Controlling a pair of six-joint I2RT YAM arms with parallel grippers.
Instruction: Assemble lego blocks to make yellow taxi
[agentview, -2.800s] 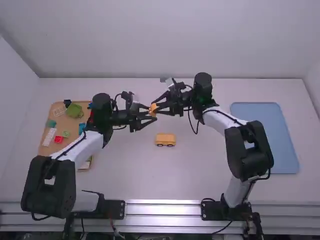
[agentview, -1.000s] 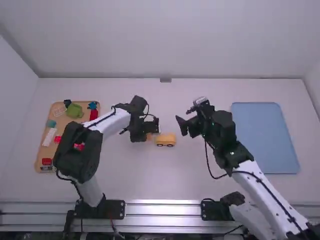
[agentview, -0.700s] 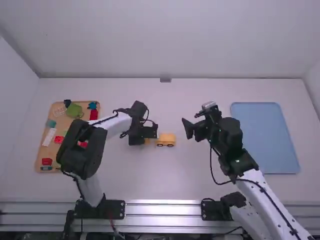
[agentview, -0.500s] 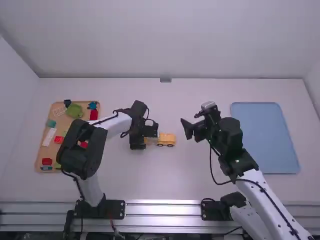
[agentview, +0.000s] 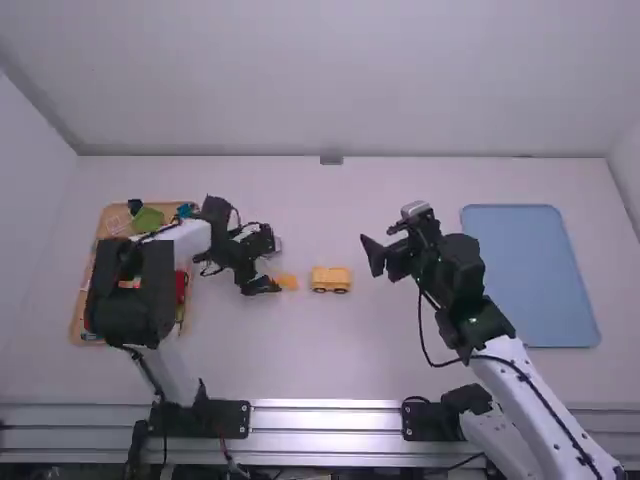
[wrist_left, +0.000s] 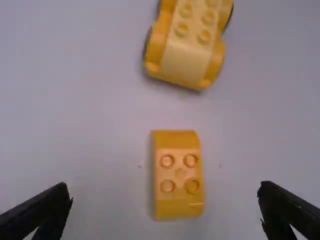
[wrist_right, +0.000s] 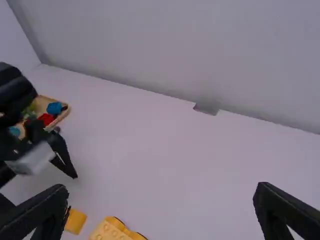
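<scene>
My left gripper (agentview: 272, 268) is open just left of a small yellow block (agentview: 288, 282) lying on the table. In the left wrist view the open left gripper (wrist_left: 165, 207) has the yellow block (wrist_left: 179, 175), four studs up, between its spread fingers without touching it. The yellow car base with black wheels (agentview: 331, 280) rests a short gap to the block's right; in the left wrist view the car base (wrist_left: 187, 45) lies beyond the block. My right gripper (agentview: 373, 256) hangs open and holds nothing, right of the car base; its own view also shows the left gripper.
A wooden tray (agentview: 82, 310) with several coloured blocks lies at the far left, partly under the left arm. A blue tray (agentview: 540, 270) is on the right side. A small grey object (agentview: 331, 159) stands at the table's back edge.
The left gripper let go of the small yellow block and drew back to the left, uncovering it beside the car base. The right arm came back from the middle earlier and has since stayed nearly still.
</scene>
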